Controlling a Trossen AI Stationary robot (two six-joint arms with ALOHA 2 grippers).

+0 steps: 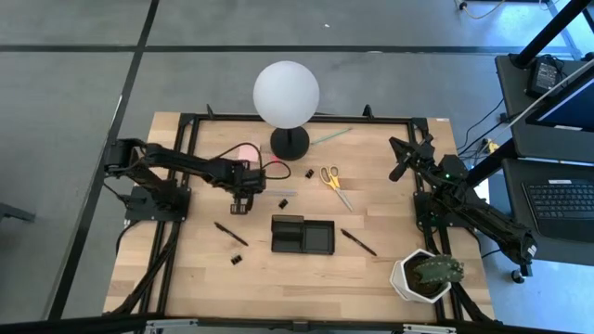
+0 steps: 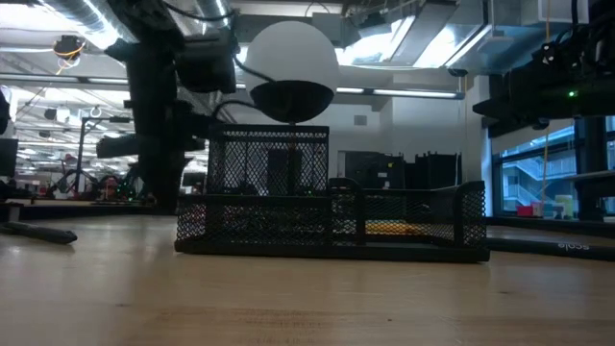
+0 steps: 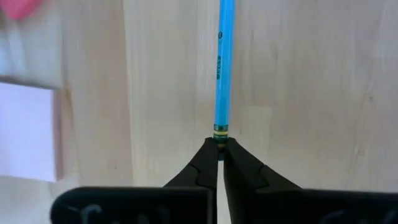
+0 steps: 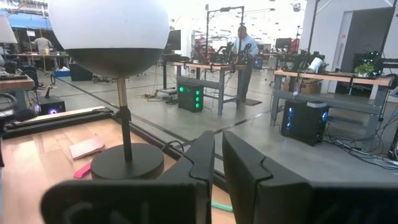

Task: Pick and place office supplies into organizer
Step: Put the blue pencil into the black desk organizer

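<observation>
My left gripper (image 1: 243, 199) is just left of the lamp base, shut on a light-blue pencil (image 3: 222, 62) that runs away from the fingers over the wood; in the high view it is a thin pale strip (image 1: 281, 193). The black mesh organizer (image 1: 275, 234) (image 2: 332, 226) sits near the table's middle. Yellow-handled scissors (image 1: 331, 180) lie right of the lamp base. The pink pad (image 1: 246, 151), a green stick (image 1: 329, 136), two dark pens (image 1: 230, 233) (image 1: 357, 242) and small black clips (image 1: 236, 258) (image 1: 309, 173) lie around. My right gripper (image 1: 400, 165) (image 4: 217, 168) waits raised at the right, shut. My left gripper pinches the pencil's banded end (image 3: 219, 132) between its two fingertips (image 3: 205, 155), which come from above and point down. The fingers stand square to the pencil, and the rest of it stretches out ahead of them. Whether the pencil is lifted or on the table, I cannot tell.
A white globe lamp (image 1: 286, 93) on a black base (image 1: 290, 144) stands at the far middle, close to my left gripper. A potted plant (image 1: 425, 276) sits at the near right corner. Bare wood lies in front of the organizer.
</observation>
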